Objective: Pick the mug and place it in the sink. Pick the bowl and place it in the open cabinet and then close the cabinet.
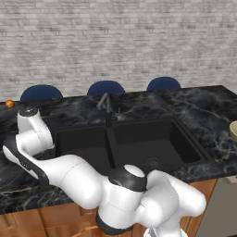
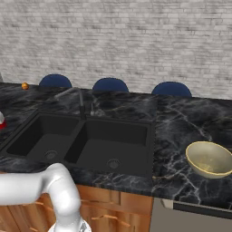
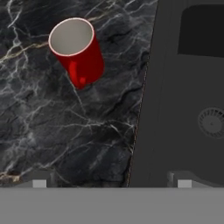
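Observation:
The red mug (image 3: 78,50) stands upright on the black marble counter, left of the sink (image 3: 192,87), and its white inside shows from above. My gripper (image 3: 111,183) hangs above the counter, open and holding nothing. The mug lies ahead of the fingertips (image 3: 39,183) and off to one side, not between them. A red sliver of the mug (image 2: 1,122) shows at the picture's left edge. The black double sink (image 1: 134,143) is empty. The pale yellow bowl (image 2: 209,158) rests on the counter right of the sink (image 2: 90,140). The cabinet is in view below the counter.
A dark faucet (image 1: 106,104) rises behind the sink's divider. A small orange ball (image 1: 9,103) lies at the counter's far left. Three blue chair backs (image 1: 106,87) stand behind the counter before a brick wall. My arm (image 1: 69,171) stretches left over the counter's front edge.

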Controlling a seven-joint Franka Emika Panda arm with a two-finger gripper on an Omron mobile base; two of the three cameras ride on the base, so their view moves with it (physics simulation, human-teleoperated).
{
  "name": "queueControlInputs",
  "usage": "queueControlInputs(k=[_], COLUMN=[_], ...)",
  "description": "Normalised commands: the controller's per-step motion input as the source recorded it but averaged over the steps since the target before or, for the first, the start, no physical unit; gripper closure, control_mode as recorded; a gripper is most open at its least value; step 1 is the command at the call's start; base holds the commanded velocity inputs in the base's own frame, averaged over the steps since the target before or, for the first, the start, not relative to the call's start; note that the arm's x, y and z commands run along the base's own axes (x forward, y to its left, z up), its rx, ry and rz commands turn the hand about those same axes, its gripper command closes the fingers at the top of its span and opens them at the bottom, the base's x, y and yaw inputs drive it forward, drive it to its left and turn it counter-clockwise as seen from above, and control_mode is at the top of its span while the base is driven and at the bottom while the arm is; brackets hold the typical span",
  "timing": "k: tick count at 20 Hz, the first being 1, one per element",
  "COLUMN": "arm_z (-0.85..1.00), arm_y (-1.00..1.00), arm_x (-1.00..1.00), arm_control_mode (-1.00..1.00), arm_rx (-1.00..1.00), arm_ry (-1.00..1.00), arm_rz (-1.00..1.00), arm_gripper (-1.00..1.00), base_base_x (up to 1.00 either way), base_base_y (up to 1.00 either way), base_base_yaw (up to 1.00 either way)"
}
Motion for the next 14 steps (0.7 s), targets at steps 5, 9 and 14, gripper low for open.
queueControlInputs(k=[5,9,14], arm_z=[-0.02,-0.06,-0.04], arm_y=[0.11,0.05,0.01], arm_x=[0.03,0.14,0.12], arm_control_mode=[-1.0,-1.0,-1.0], arm_rx=[-0.04,-0.05,0.0], arm_ry=[-0.07,-0.05,-0.01], arm_rz=[0.0,0.0,0.0], arm_gripper=[-1.0,-1.0,-1.0], base_base_x=[0.0,0.0,0.0], base_base_y=[0.0,0.0,0.0], base_base_yaw=[0.0,0.0,0.0])
